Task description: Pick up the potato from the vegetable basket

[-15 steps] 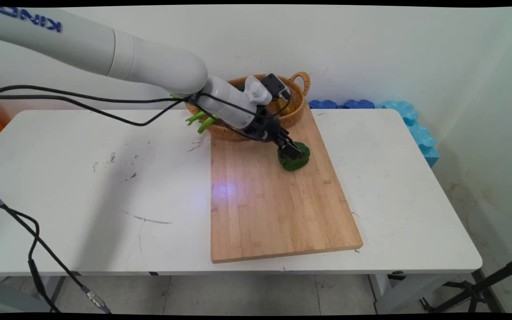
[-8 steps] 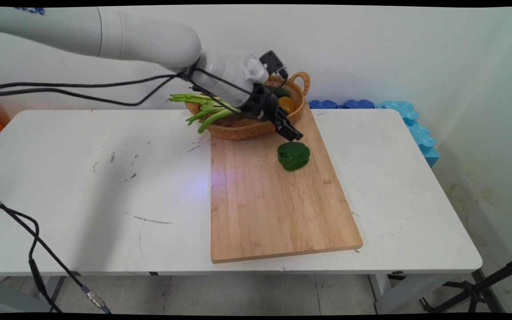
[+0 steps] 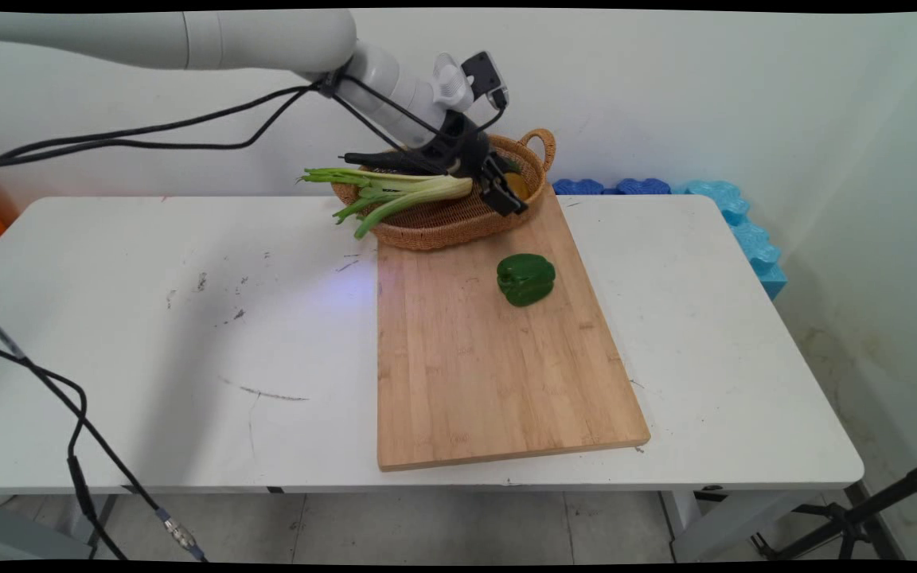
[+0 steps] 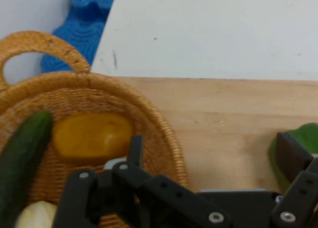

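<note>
Claw [image 3: 506,195] open and empty, raised over the near rim of the basket [image 3: 442,227], lifted away from the green pepper [image 3: 525,278] it was at a second ago. Pepper left resting on the cutting board [image 3: 490,374], on the table [image 3: 148,318], released.

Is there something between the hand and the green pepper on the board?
Nothing visible. The hand, open and empty, hangs over the near rim of the basket. The pepper lies alone on the board, just nearer the camera, with only bare wood in the gap.
</note>
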You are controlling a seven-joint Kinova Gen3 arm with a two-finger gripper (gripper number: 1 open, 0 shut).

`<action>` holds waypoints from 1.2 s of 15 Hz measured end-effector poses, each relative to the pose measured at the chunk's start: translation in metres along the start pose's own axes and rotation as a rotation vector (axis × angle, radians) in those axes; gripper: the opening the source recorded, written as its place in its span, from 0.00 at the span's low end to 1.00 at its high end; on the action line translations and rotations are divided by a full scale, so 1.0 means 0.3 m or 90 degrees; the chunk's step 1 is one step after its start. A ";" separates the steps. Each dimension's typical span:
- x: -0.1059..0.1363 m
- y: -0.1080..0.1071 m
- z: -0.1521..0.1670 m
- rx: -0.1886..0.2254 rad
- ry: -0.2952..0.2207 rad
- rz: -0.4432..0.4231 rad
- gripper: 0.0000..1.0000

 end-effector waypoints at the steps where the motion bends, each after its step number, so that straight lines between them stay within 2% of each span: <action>1: 0.002 -0.018 0.004 0.003 -0.003 0.013 1.00; 8: 0.017 -0.195 0.107 0.019 -0.033 0.161 1.00; 13: 0.008 -0.260 0.182 0.012 -0.047 0.237 1.00; 18: 0.003 -0.289 0.283 -0.003 -0.060 0.312 1.00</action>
